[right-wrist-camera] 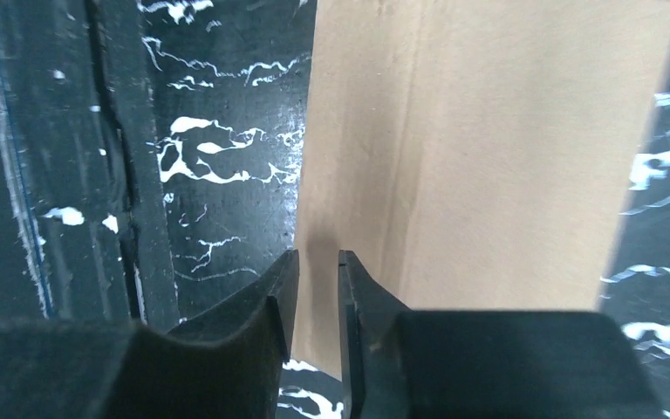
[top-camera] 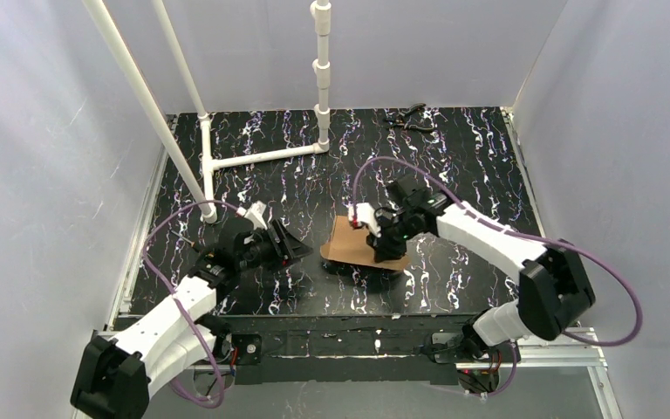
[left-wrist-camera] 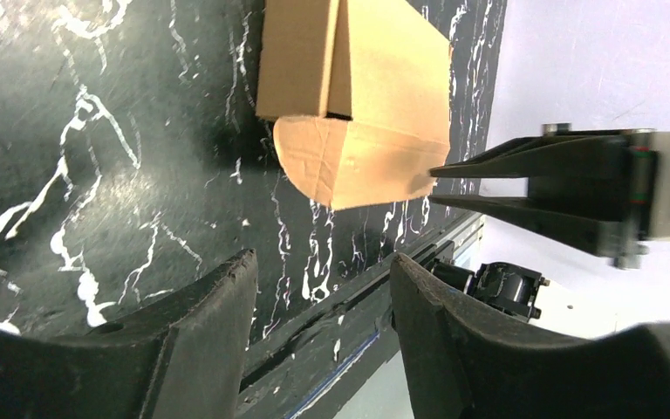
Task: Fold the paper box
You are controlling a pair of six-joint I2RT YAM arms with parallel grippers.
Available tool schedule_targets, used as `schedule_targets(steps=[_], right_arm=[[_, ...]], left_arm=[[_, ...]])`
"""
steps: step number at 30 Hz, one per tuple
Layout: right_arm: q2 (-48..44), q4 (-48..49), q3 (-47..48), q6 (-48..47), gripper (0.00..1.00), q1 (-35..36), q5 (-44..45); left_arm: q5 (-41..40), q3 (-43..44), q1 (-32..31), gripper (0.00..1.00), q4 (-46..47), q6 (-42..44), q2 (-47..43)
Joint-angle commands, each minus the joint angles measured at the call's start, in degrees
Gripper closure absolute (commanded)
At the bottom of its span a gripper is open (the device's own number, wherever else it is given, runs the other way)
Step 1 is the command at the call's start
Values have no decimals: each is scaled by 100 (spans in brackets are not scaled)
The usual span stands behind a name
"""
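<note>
The paper box [top-camera: 349,243] is plain brown cardboard, partly folded, lying near the table's front middle. In the left wrist view the box [left-wrist-camera: 375,105] shows a raised panel and a rounded flap. My right gripper [top-camera: 377,251] reaches down onto the box's right side. Its fingertips touch a cardboard face [right-wrist-camera: 488,148], and the jaws stand a narrow gap apart with nothing between them [right-wrist-camera: 318,255]. It also shows in the left wrist view [left-wrist-camera: 432,184] at the box's edge. My left gripper [top-camera: 292,249] is open and empty [left-wrist-camera: 324,262], just left of the box and apart from it.
A white pipe frame [top-camera: 262,157] stands at the back left. A dark plier-like tool [top-camera: 410,118] lies at the back. The table's front edge rail [top-camera: 340,323] runs close in front of the box. Grey walls close in both sides.
</note>
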Motion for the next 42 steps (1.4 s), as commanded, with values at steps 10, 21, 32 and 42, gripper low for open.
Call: schedule_targets(steps=[10, 21, 32, 42], right_arm=[[-1199, 1863, -1019, 2011, 71, -2164, -1354], [-88, 1965, -968, 1891, 85, -2156, -895], [-38, 491, -102, 798, 67, -2305, -1659], [-366, 2456, -909, 3251, 5, -3169, -1475]], left_arm=[[-457, 2069, -444, 47, -144, 1461, 2553], [-319, 2900, -630, 47, -336, 1895, 4371], [-400, 2846, -643, 50, -437, 1797, 4584], [-293, 2576, -643, 51, -269, 1492, 4375]])
